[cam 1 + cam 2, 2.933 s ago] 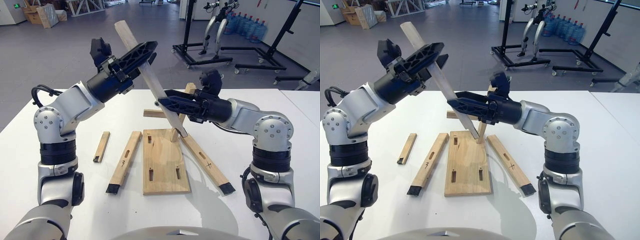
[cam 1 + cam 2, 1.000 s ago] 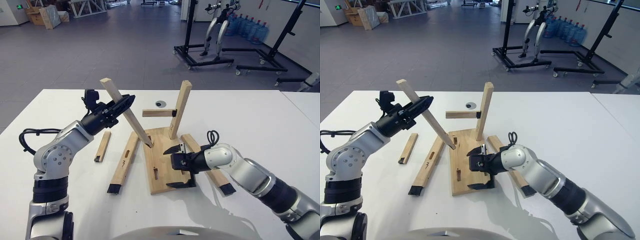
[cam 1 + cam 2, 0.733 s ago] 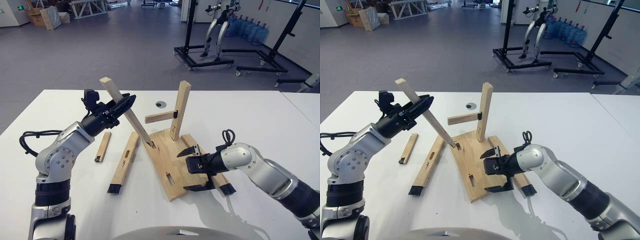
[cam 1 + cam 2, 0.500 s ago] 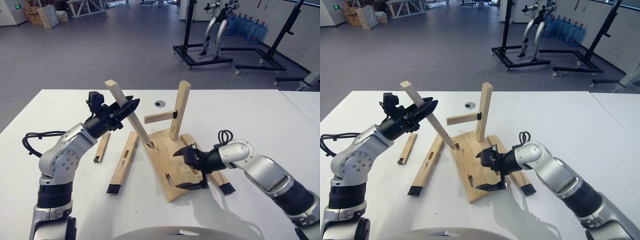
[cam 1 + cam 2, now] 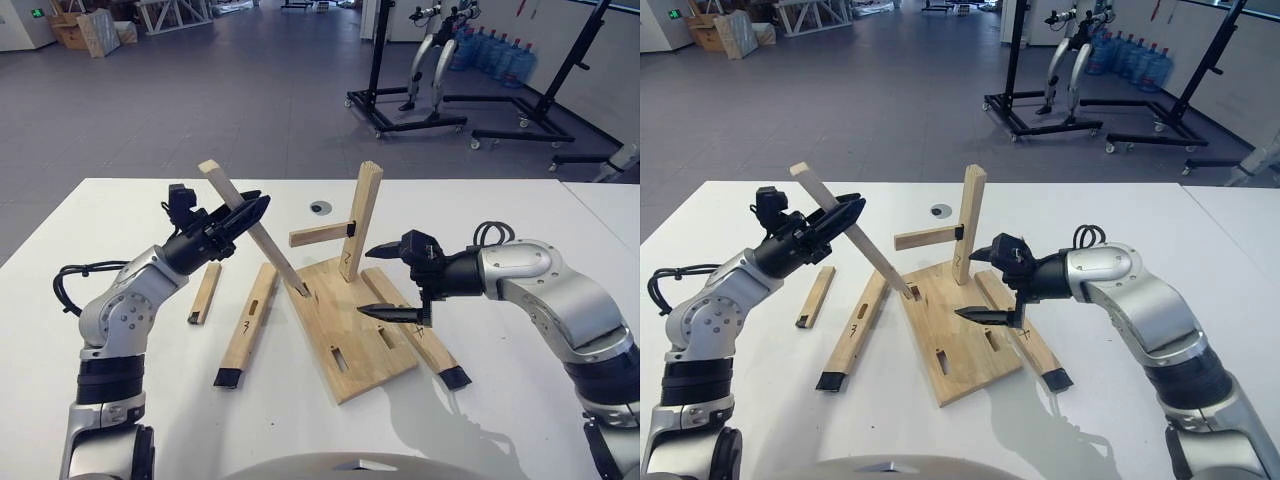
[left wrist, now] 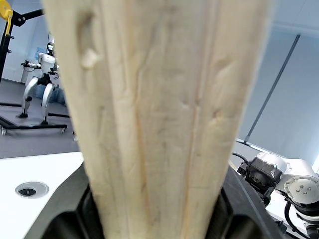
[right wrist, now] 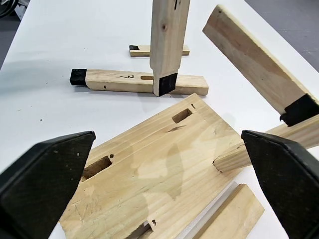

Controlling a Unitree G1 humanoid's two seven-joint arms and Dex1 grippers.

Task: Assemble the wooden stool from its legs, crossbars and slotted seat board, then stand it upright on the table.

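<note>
Over the seat board point(image 5: 330, 320), left fingers point(image 5: 245, 212) clamped on a tilted leg point(image 5: 280, 262) to aim it at a slot point(image 5: 309, 297), right fingers point(image 5: 392, 313) wide, empty.

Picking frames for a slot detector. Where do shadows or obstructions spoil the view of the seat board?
Left eye view: soft shadow on the table beside the seat board, slots visible. Left wrist view: the held leg blocks nearly everything. Right wrist view: dark fingers crowd two corners; faint shadow on the board.
</note>
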